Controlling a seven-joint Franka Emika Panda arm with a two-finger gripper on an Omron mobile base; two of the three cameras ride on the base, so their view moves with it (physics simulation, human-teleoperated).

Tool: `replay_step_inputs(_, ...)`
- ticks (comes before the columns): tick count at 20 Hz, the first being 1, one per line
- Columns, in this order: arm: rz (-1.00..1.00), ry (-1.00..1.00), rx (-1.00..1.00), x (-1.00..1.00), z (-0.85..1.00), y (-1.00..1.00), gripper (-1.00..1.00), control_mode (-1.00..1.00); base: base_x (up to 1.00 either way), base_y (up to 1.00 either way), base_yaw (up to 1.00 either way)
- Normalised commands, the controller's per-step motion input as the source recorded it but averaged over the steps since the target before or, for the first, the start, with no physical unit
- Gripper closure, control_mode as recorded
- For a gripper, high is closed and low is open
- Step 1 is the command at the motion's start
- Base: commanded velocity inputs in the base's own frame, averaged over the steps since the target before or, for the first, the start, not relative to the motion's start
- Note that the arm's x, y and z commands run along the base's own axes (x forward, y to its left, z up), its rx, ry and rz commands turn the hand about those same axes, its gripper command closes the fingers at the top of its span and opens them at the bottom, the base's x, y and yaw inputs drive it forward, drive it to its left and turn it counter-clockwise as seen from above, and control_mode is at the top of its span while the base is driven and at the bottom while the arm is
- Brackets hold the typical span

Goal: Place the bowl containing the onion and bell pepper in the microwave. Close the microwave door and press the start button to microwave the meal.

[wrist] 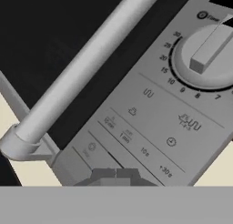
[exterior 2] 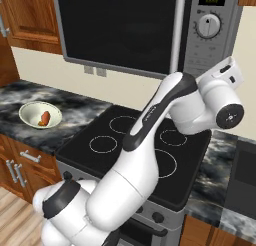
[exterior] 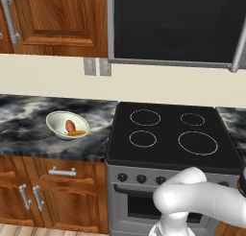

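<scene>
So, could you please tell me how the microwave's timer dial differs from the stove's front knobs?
The timer dial is large and pale, with a raised bar across it; the stove knobs are small, dark and plain. The dial sits high on the microwave panel, ringed by numbers; the knobs line up low on the stove front. Both are round.

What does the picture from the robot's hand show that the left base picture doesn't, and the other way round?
Hand view alone: the timer dial and the button panel beneath it, seen close up, with the gripper shut just in front of the lowest buttons. Left base view alone: the stove, the marble counter and a pale bowl holding orange and red food. Both: the microwave door, closed, and its silver bar handle.
</scene>
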Motion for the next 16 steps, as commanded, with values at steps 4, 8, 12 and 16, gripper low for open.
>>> replay_step_inputs(4, -0.01, 0.0, 0.0, 0.14, -0.12, -0.12, 1.0, -1.0, 0.0, 0.0, 0.0)
replay_step_inputs(8, -0.02, 0.0, 0.0, 0.15, -0.15, -0.12, 1.0, -1.0, 0.0, 0.0, 0.0)
replay_step_inputs(12, -0.02, 0.0, 0.0, 0.21, -0.07, -0.05, 1.0, -1.0, 0.0, 0.0, 0.0)
replay_step_inputs(16, -0.02, 0.0, 0.0, 0.23, -0.06, -0.14, 1.0, -1.0, 0.0, 0.0, 0.0)
